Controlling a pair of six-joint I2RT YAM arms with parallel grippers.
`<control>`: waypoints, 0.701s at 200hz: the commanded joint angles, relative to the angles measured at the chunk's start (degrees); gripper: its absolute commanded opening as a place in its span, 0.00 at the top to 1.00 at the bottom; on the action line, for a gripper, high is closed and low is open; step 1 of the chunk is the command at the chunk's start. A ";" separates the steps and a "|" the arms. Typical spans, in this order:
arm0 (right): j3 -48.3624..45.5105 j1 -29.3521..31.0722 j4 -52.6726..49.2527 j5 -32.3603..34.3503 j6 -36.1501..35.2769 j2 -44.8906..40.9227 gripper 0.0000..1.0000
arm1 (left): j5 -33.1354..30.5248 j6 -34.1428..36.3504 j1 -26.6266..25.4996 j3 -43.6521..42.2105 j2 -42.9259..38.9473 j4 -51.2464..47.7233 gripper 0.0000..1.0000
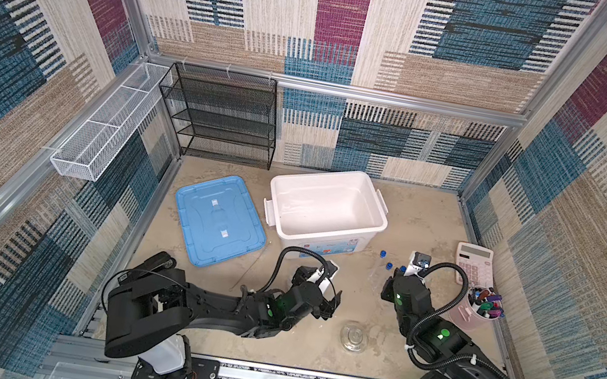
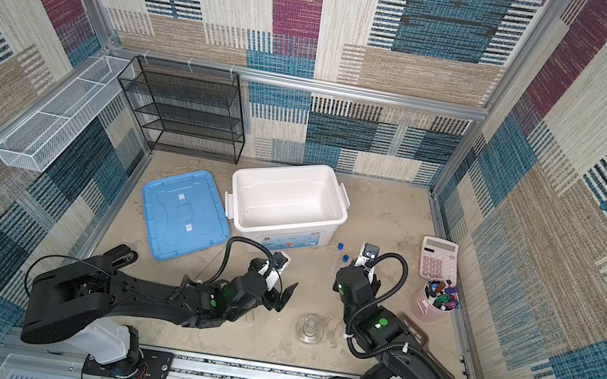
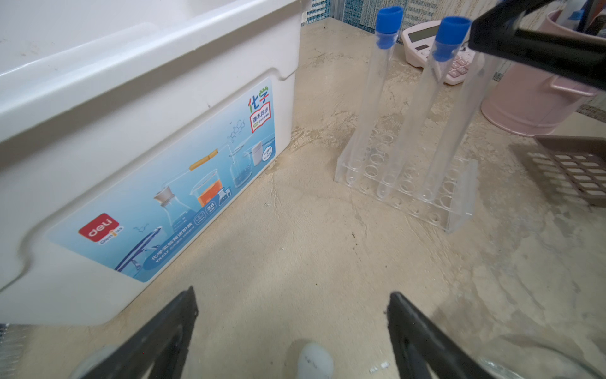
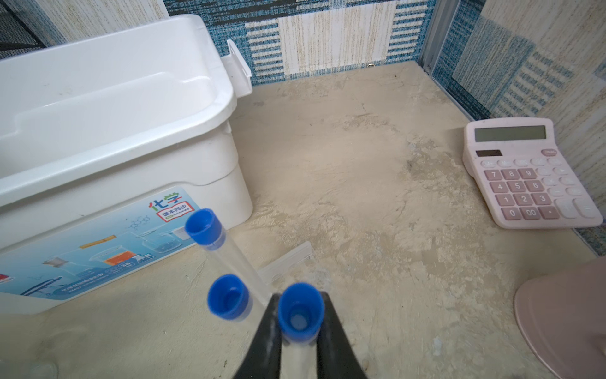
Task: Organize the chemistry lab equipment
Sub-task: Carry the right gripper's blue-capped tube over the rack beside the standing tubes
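Observation:
Three clear blue-capped tubes stand in a clear welled tray (image 3: 459, 210) right of the white bin. My right gripper (image 4: 300, 315) is shut on the nearest tube (image 4: 301, 311) just under its cap. The other two tubes (image 4: 203, 226) (image 4: 228, 297) stand free beside it. In both top views my left gripper (image 1: 332, 305) (image 2: 285, 297) hangs open over bare floor in front of the bin, holding nothing. A white rounded tip (image 3: 314, 361) shows low between its fingers. A stack of small clear glass dishes (image 1: 353, 336) sits near the front. A thin rod (image 1: 249, 269) lies by the lid.
The open white bin (image 1: 328, 207) stands at centre back with its blue lid (image 1: 218, 222) flat to its left. A pink calculator (image 1: 474, 263) and a pink cup of markers (image 1: 476, 309) stand at the right wall. A brown slotted basket (image 3: 577, 167) lies by the cup.

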 commanded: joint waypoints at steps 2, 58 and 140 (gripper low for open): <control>0.24 0.59 -0.59 -1.62 0.39 0.19 0.90 | -0.90 -1.03 -0.03 0.26 -0.09 0.47 0.07; 0.37 2.58 -1.05 -0.41 1.09 0.28 0.91 | -0.98 -1.01 -0.04 0.04 -0.06 0.71 0.07; 0.56 4.99 2.74 5.42 0.35 3.32 0.93 | -1.71 -1.10 0.01 -0.91 -0.52 1.25 0.07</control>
